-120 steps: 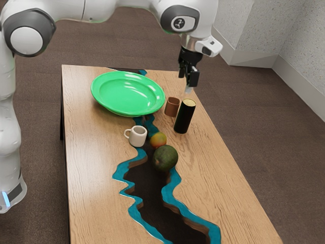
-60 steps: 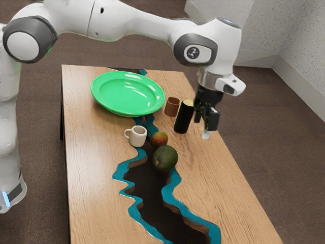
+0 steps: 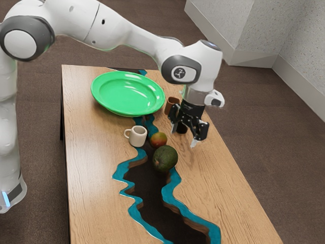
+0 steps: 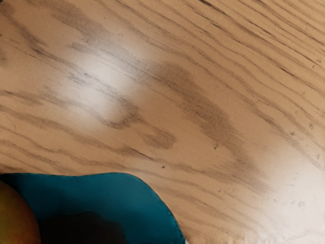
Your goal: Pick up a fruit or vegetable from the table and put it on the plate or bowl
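A small red-and-yellow fruit point(image 3: 158, 139) lies on the table's teal strip, and a larger dark green fruit point(image 3: 165, 158) lies just in front of it. Toward the back of the table, on the exterior view's left, sits the green plate point(image 3: 128, 93). My gripper point(image 3: 184, 135) hangs low over the wood just to the exterior view's right of the small fruit. It is open, with nothing between its fingers. In the wrist view, a rounded orange edge of the small fruit point(image 4: 11, 219) shows beside the teal strip point(image 4: 101, 203).
A white mug point(image 3: 136, 135) stands to the exterior view's left of the small fruit. A brown cup point(image 3: 171, 105) stands behind my hand, and a dark cylinder is mostly hidden by it. The wooden table point(image 3: 223, 193) has bare wood toward the exterior view's right.
My hand has swung from above the table's back edge, past the dark cylinder, down and toward the exterior view's left to beside the small fruit. The objects have stayed put.
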